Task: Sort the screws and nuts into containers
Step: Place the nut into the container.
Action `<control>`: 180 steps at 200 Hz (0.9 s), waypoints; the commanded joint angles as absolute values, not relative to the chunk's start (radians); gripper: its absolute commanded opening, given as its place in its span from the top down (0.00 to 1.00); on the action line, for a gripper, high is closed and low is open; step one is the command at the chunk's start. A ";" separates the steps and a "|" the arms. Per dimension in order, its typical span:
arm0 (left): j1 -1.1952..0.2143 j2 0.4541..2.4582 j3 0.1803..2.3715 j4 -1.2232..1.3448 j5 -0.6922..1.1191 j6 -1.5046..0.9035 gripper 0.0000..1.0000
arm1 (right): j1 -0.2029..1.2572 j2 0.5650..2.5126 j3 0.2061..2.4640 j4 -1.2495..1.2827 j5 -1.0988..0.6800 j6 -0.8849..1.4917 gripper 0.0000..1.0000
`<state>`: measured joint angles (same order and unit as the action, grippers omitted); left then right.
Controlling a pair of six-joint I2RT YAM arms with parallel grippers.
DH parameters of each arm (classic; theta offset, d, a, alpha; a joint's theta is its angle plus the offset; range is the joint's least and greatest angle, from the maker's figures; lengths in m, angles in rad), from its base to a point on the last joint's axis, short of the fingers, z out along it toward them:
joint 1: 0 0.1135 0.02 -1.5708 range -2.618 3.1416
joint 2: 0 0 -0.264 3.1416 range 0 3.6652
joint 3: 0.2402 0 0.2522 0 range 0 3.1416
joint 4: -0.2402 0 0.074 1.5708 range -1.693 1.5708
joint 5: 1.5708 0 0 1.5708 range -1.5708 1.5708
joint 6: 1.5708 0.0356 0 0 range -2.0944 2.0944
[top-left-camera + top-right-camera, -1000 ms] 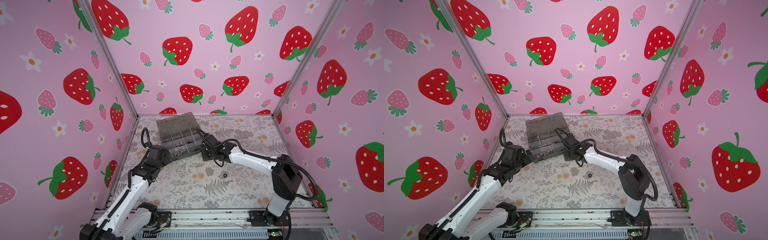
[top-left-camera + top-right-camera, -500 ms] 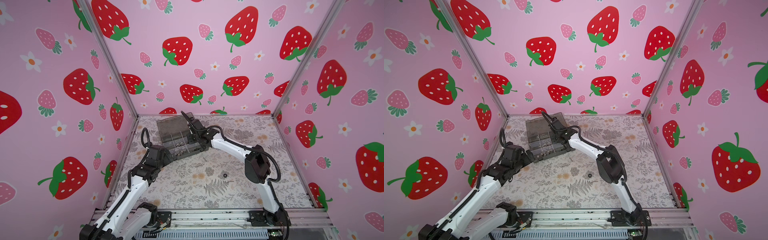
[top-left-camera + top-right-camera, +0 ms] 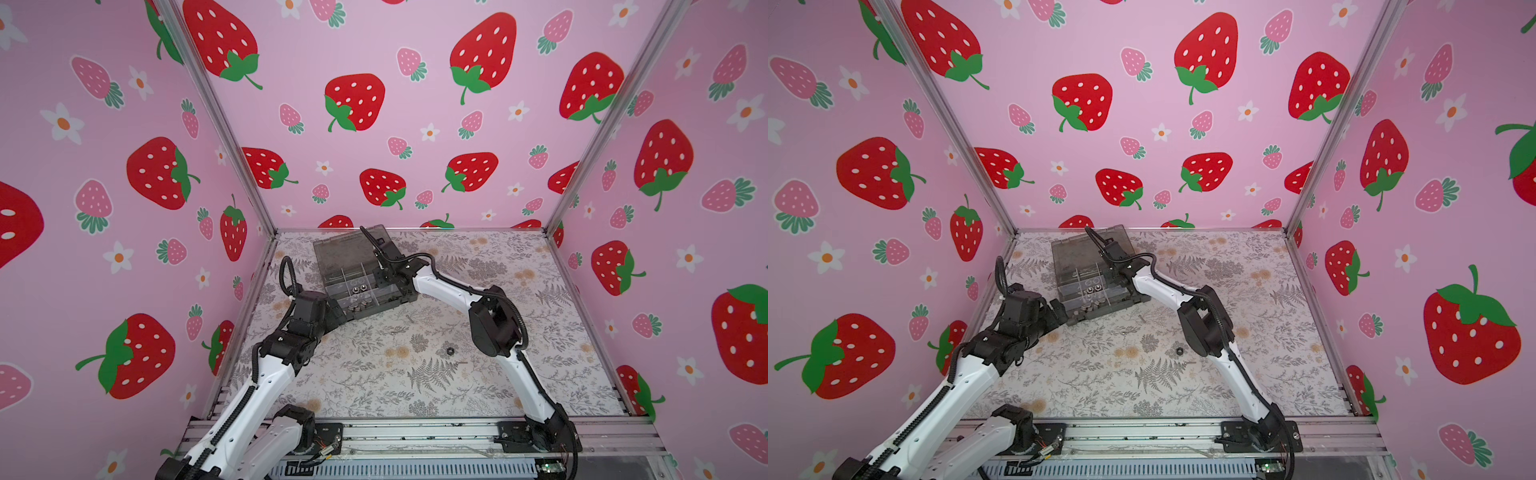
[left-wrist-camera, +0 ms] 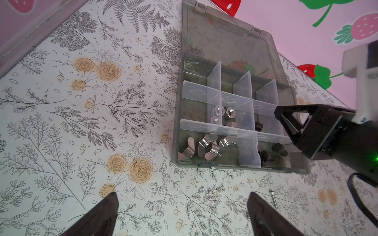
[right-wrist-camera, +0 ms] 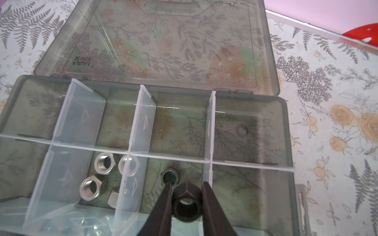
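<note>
Right wrist view: your right gripper (image 5: 186, 185), newly swung over the organiser box (image 5: 287, 126), is pinching a black hex nut (image 5: 186, 196) above the compartment (image 5: 190, 163) directly beneath it, so deposit is nearing; your left gripper (image 4: 183, 196) is waiting spread.

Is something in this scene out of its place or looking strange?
Yes. A black hex nut and a thin silver screw lie loose on the table, apart from the organiser box, not yet sorted. The box sits turned askew to the table edges.
</note>
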<state>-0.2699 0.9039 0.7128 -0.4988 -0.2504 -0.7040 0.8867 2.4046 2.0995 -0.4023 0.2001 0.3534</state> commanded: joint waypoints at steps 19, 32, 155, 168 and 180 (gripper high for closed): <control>-0.265 0.886 0.719 -0.524 -0.267 -0.707 0.01 | 0.880 2.403 2.163 -0.416 0.192 0.334 0.60; -0.265 0.885 0.721 -0.525 -0.270 -0.706 0.01 | 0.879 2.389 2.164 -0.420 0.191 0.331 0.60; -0.265 0.875 0.721 -0.527 -0.286 -0.695 0.01 | 0.880 1.921 1.609 -0.370 0.215 0.545 0.49; -0.265 0.877 0.721 -0.525 -0.286 -0.695 0.01 | 0.880 1.846 1.497 -0.358 0.215 0.582 0.49; -0.265 0.880 0.721 -0.521 -0.285 -0.696 0.01 | 0.880 1.781 1.401 -0.358 0.215 0.614 0.49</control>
